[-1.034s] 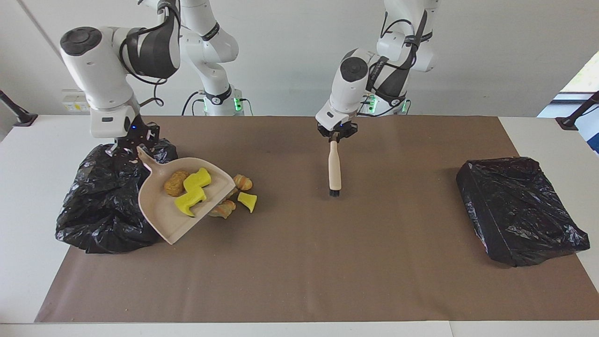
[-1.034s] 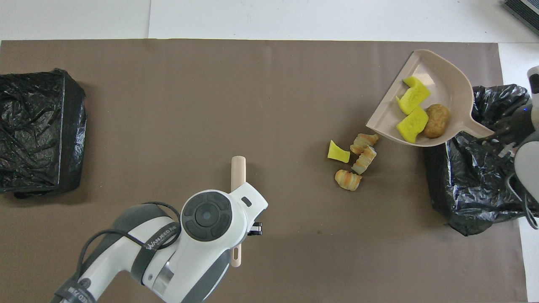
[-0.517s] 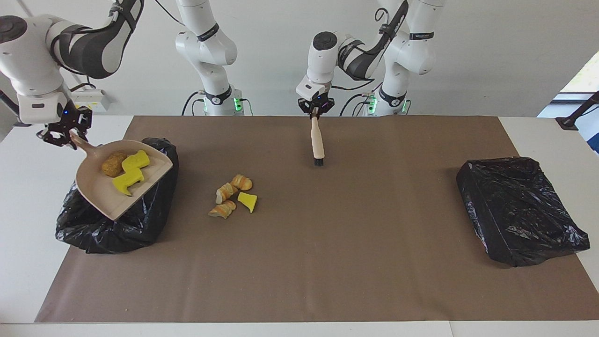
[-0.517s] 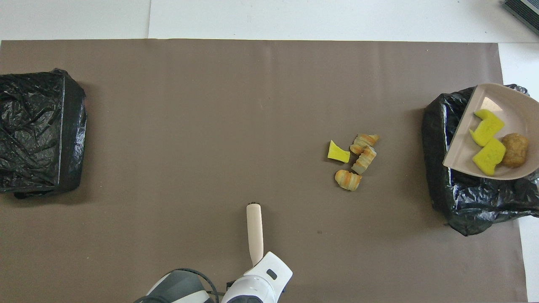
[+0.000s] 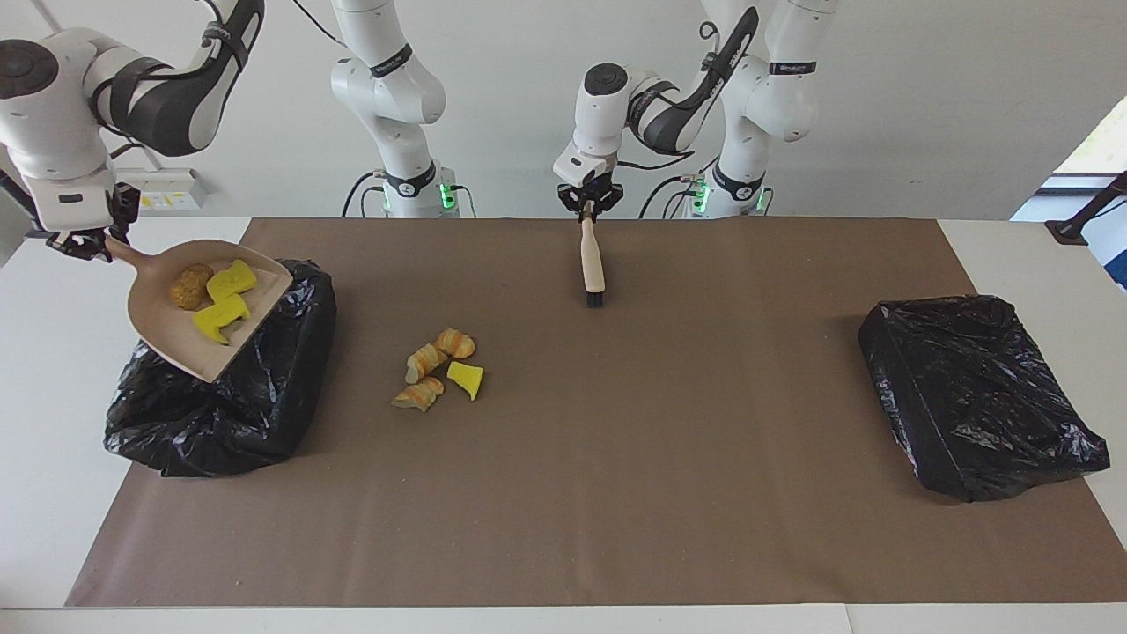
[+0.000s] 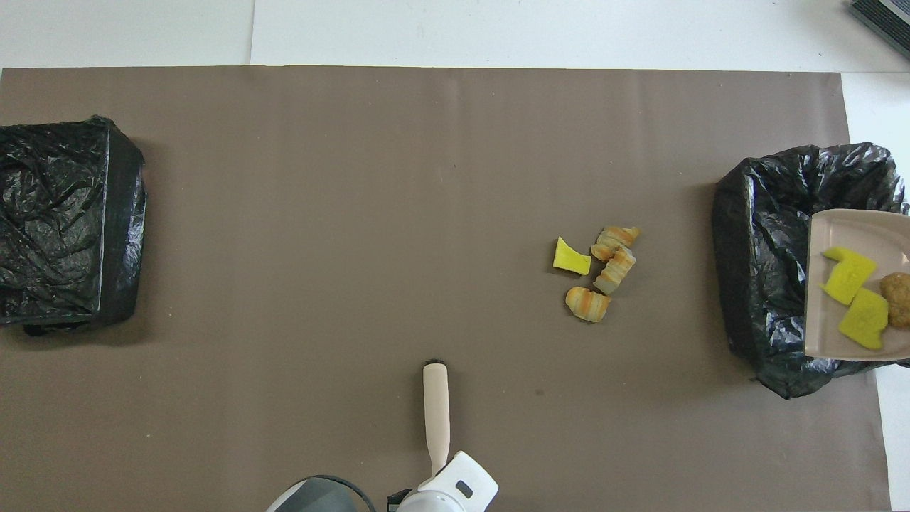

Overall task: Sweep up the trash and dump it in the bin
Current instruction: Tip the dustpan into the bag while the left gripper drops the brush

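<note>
My right gripper (image 5: 95, 244) is shut on the handle of a beige dustpan (image 5: 176, 339). It holds the pan tilted in the air over the black-bagged bin (image 5: 229, 414) at the right arm's end of the table. The pan (image 6: 828, 320) carries two yellow chunks (image 5: 220, 299) and a brown lump (image 5: 190, 286). One yellow chunk (image 5: 466, 378) and three orange-tan lumps (image 5: 430, 368) lie on the brown mat beside the bin; they also show in the overhead view (image 6: 604, 270). My left gripper (image 5: 587, 209) is opening around a wooden brush (image 5: 592, 264), bristles down, over the mat's edge near the robots.
A second box wrapped in black bag (image 5: 977, 396) sits at the left arm's end of the table. The brown mat (image 5: 616, 493) covers most of the table. The bin's open mouth (image 6: 775, 213) shows beside the pan in the overhead view.
My right gripper carried the raised dustpan from beside the scraps to over the bin. My left gripper drew the brush back toward the robots.
</note>
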Controlling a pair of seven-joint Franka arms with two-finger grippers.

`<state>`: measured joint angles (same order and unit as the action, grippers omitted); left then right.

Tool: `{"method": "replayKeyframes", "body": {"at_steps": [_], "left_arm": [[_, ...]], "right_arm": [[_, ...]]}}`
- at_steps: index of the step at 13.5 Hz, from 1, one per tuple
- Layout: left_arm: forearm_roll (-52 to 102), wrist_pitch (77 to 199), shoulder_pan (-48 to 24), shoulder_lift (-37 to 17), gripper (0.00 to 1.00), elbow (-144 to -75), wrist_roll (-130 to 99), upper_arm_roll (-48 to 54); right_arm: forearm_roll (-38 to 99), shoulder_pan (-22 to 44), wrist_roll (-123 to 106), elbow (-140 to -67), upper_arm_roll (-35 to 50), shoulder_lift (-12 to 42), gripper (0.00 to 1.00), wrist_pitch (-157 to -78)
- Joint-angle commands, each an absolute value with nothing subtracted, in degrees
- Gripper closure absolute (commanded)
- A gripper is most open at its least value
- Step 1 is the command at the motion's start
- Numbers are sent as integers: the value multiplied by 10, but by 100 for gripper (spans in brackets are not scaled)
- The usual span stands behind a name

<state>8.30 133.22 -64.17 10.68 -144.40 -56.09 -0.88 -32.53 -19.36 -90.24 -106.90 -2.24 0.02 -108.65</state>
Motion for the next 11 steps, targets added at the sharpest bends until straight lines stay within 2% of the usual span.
{"method": "replayKeyframes", "body": {"at_steps": [1, 6, 9, 11], "left_arm": [[87, 1334, -631, 105, 0, -1440, -540, -20], [62, 1273, -537, 91, 0, -1359, -398, -22], [18, 1222, -443, 90, 0, -1273, -290, -22], [17, 1189, -376, 82, 0, -1197, -210, -21]], "right_arm": [[-372, -178, -912, -1093, -18, -22, 100, -1096], [-435, -137, -868, -1108, -18, -29, 100, -1096], [-460, -137, -867, -1109, -18, -33, 100, -1095], [-487, -135, -872, -1084, -18, -25, 100, -1088]]}}
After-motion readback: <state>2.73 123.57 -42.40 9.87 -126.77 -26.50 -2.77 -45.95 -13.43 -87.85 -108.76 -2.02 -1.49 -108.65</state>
